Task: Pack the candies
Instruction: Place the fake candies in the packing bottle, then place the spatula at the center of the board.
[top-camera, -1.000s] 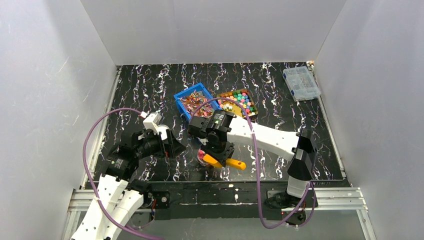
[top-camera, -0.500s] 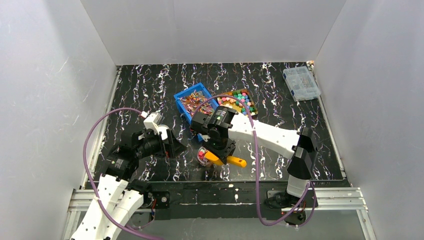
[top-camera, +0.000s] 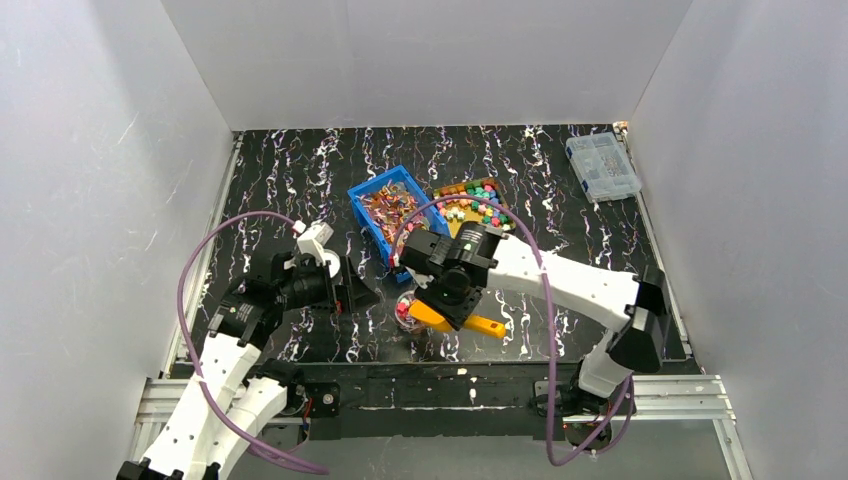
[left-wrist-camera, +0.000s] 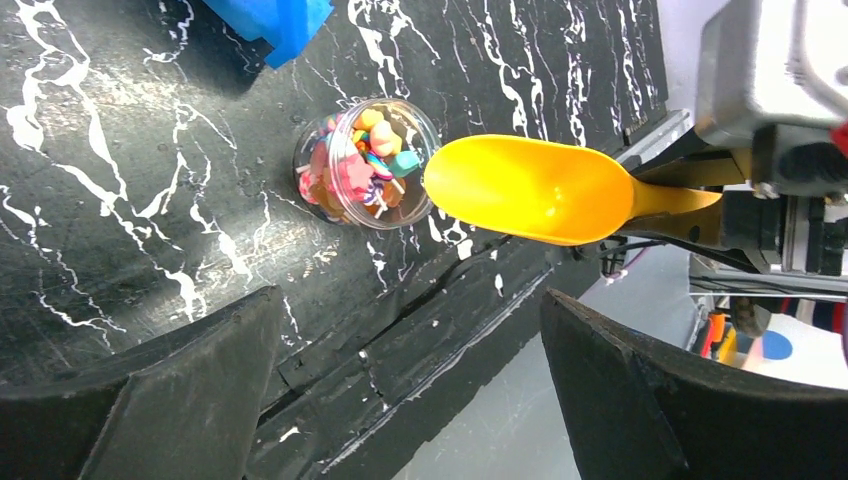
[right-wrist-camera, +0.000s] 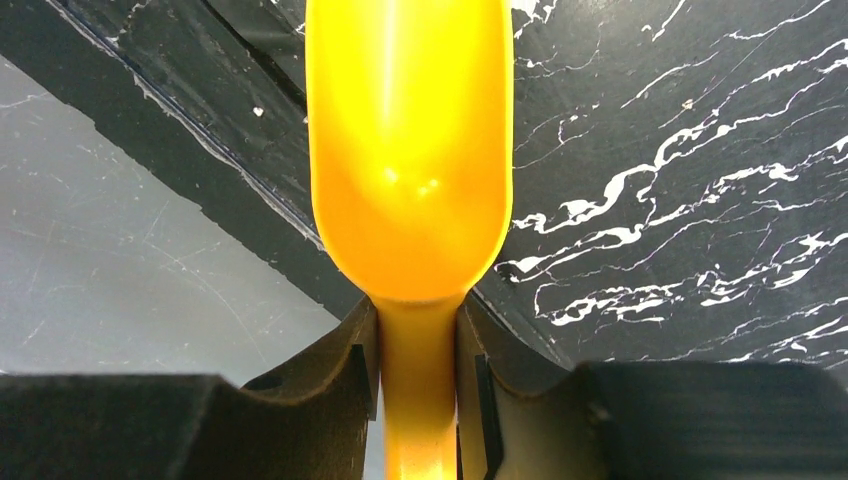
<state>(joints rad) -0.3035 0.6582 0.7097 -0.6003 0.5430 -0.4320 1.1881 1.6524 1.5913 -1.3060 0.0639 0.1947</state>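
Candies (top-camera: 476, 204) mostly in blue bin at desk (top-camera: 300, 170) middle, fewer in brown tray, a batch already in the small clear cup (left-wrist-camera: 300, 170) close to the desk's near edge. Right hand (right-wrist-camera: 418, 352) pinching handle of yellow scoop (left-wrist-camera: 530, 190), scoop lip right at the cup's rim; no candy visible in the scoop. Left hand (top-camera: 352, 297) spread wide, beside the cup but apart from it, so nothing steadies the cup. Risks: cup looks light and tall-ish, and a sideways nudge from the scoop could tip it or shove it toward the edge, spilling the lot. Cup looks fairly full, so another load may overflow. Blue bin (top-camera: 357, 200) of foil sweets sits just beside the tray.
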